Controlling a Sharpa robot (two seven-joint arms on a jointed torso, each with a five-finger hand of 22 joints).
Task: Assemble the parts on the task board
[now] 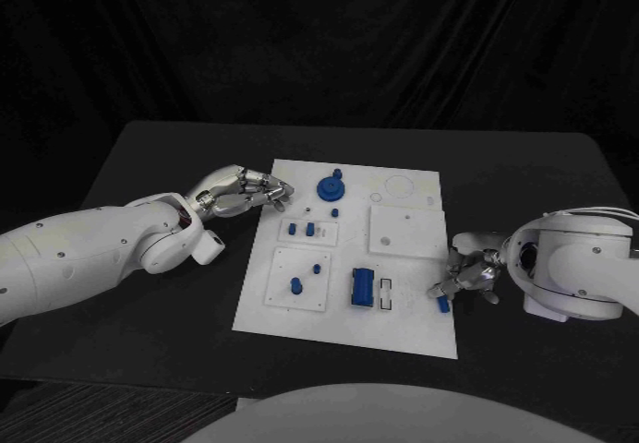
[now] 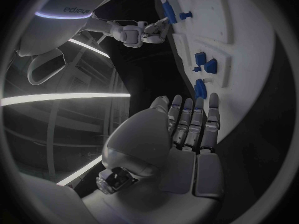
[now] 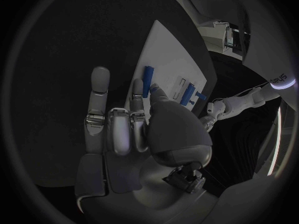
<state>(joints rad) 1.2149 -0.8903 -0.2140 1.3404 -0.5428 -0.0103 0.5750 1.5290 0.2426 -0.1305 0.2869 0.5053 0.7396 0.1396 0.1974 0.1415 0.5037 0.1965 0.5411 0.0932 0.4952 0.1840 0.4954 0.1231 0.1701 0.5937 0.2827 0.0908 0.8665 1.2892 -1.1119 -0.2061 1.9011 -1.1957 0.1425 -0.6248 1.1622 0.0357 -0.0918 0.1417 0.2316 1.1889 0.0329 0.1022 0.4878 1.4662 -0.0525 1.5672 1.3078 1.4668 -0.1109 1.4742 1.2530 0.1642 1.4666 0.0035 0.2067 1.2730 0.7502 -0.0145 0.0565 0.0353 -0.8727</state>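
I count one white task board (image 1: 400,323) in the middle of the black table (image 1: 160,157), with about eight blue parts on it, the largest a round piece (image 1: 331,189) near the far edge. My left hand (image 1: 247,192) hovers over the board's left edge, fingers partly curled, holding nothing. My right hand (image 1: 469,272) pinches a small blue part (image 1: 440,300) at the right edge.

Left hand (image 1: 244,192) fingers curled in; right hand (image 1: 469,273) fingers pinched together
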